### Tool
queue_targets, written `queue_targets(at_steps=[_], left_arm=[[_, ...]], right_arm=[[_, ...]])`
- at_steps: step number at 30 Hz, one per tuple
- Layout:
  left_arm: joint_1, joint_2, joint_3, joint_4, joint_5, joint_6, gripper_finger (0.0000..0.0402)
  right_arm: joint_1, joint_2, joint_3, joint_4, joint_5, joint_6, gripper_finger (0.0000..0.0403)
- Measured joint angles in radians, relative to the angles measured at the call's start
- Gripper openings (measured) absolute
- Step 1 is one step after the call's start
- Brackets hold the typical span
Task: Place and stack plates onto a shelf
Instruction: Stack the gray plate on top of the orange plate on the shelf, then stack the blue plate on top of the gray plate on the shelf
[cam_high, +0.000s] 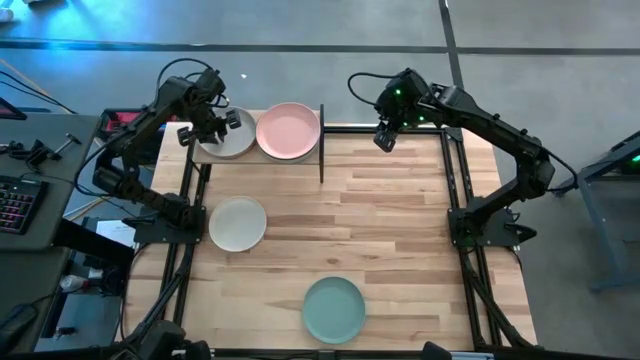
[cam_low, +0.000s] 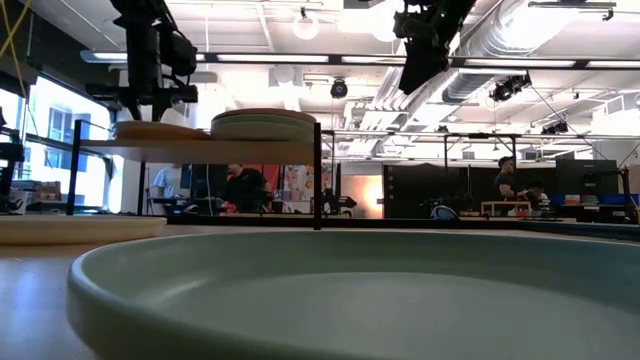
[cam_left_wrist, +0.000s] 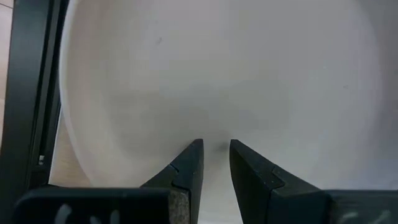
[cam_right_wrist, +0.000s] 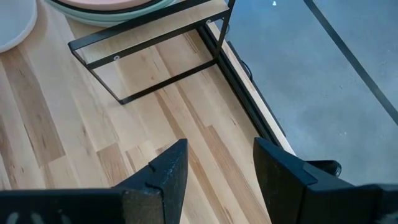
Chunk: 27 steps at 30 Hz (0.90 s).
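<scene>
left end effector (cam_high: 212, 128) over the white plate (cam_high: 226, 137) on the shelf (cam_high: 321, 150), fingers a narrow gap apart, gripping nothing. pink plate (cam_high: 288, 130) tops the stack beside it. beige plate (cam_high: 237, 223) and teal plate (cam_high: 333, 309) lie on the counter (cam_high: 400, 230). right end effector (cam_high: 384, 138) hangs open, empty, near the counter's far edge.

Left gripper (cam_left_wrist: 216, 155) slightly parted, directly over white plate (cam_left_wrist: 249, 74).
</scene>
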Motion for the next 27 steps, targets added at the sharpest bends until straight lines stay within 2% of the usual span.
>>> queue_targets(at_steps=[10, 16, 23, 27], left_arm=[[0.004, 0.0, 0.0, 0.0, 0.003, 0.035, 0.0067], [0.003, -0.005, 0.0, 0.011, 0.05, 0.069, 0.0067], [-0.016, -0.082, 0.0, 0.03, 0.048, 0.069, 0.0067], [-0.045, -0.147, 0.0, 0.047, 0.051, 0.09, 0.0067]], right_arm=[[0.0, 0.0, 0.0, 0.0, 0.0, 0.001, 0.016], [0.0, 0.0, 0.0, 0.0, 0.0, 0.023, 0.016], [0.0, 0.0, 0.0, 0.0, 0.0, 0.035, 0.016], [0.001, 0.0, 0.0, -0.003, -0.023, 0.107, 0.016]])
